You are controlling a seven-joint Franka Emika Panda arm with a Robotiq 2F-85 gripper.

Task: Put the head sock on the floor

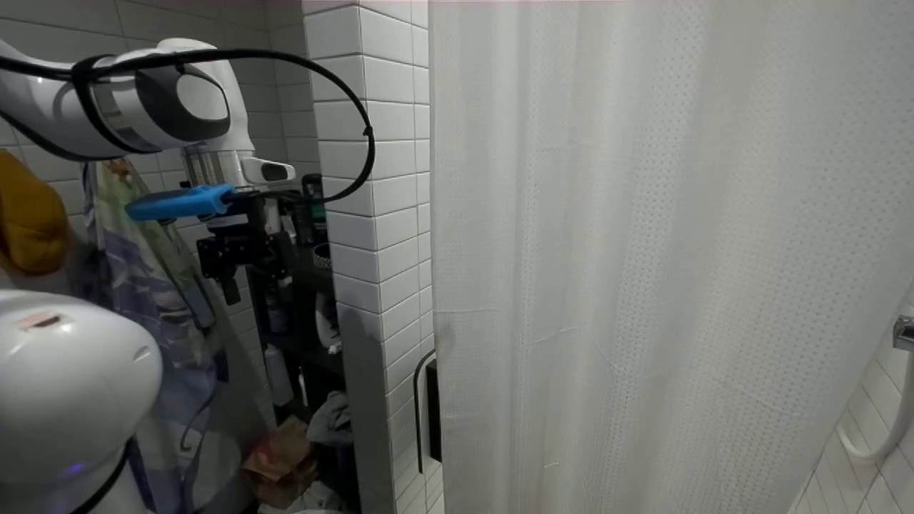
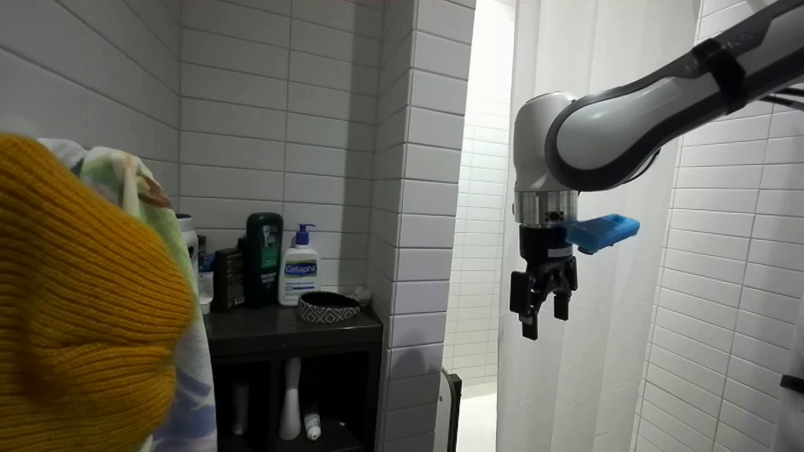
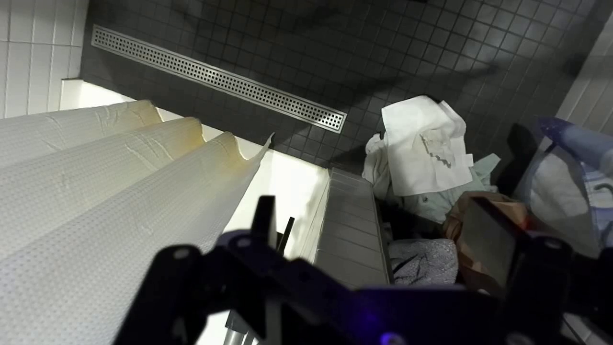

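One headband (image 2: pixel 328 315) on shelf (image 2: pixel 251 328) nr pump btl (image 2: pixel 299 275); end effector (image 2: pixel 545 319) spread.

That mustard-yellow ribbed knit beanie (image 2: pixel 91 301) is looking chunky, rough and matt, and the pastel patterned cloth towel (image 1: pixel 143 285) is looking soft and dull. The white rectangular wall tiles (image 2: pixel 235 116) are giving off a smooth sheen, while the long silver floor drain (image 3: pixel 219 79) is coming across as perforated metal. The tall white shower curtain (image 1: pixel 643 257) is showing a dimpled texture, and I'm struggling to tell cloth from plastic. The rounded white-and-grey robot arm (image 2: pixel 615 135) is shining like smooth plastic; the black 2-finger gripper (image 2: pixel 545 317) is looking mostly matt. The crumpled brown bag (image 1: pixel 280 457) is reading as paper.
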